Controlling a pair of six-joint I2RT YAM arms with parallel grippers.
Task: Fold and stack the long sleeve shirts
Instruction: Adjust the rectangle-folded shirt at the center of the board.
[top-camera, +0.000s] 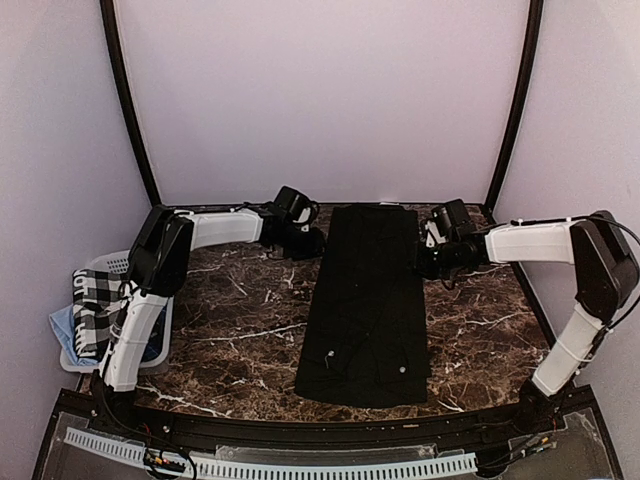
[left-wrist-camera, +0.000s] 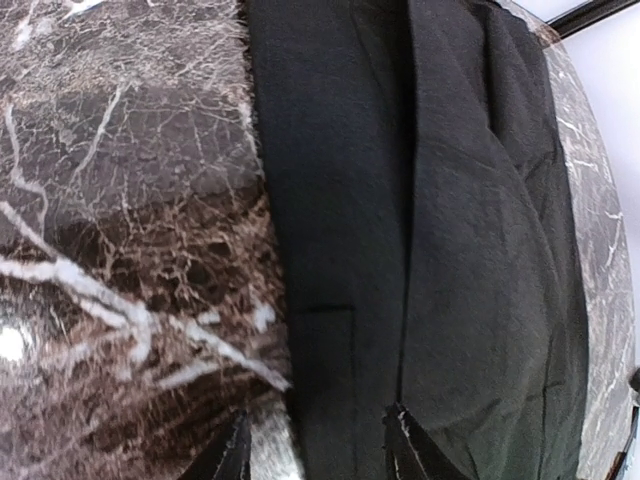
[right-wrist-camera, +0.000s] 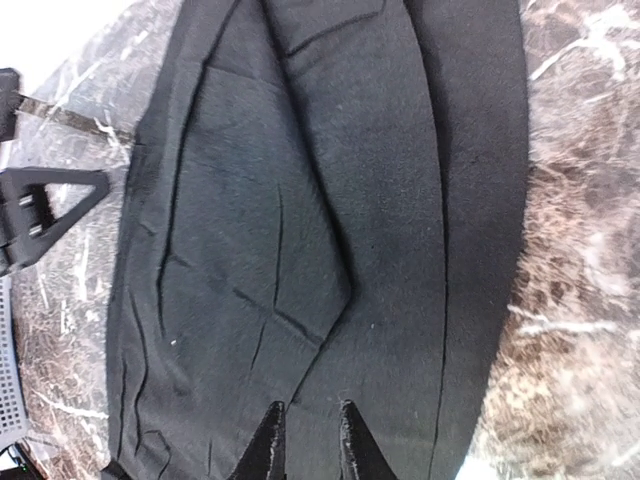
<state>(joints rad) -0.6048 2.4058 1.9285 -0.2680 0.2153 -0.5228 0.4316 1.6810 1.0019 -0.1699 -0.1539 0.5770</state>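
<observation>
One black long sleeve shirt lies folded into a long narrow strip down the middle of the marble table, with small pale buttons near its front end. My left gripper is at the strip's far left edge. In the left wrist view it is partly open, its fingertips on either side of the shirt's left edge. My right gripper is at the far right edge. In the right wrist view it hovers over the cloth with a narrow gap and nothing between the jaws.
A white slatted basket stands on the table's left side. It holds a black-and-white checked cloth and a blue cloth. A dark frame and pale walls enclose the table. A white perforated rail runs along the front.
</observation>
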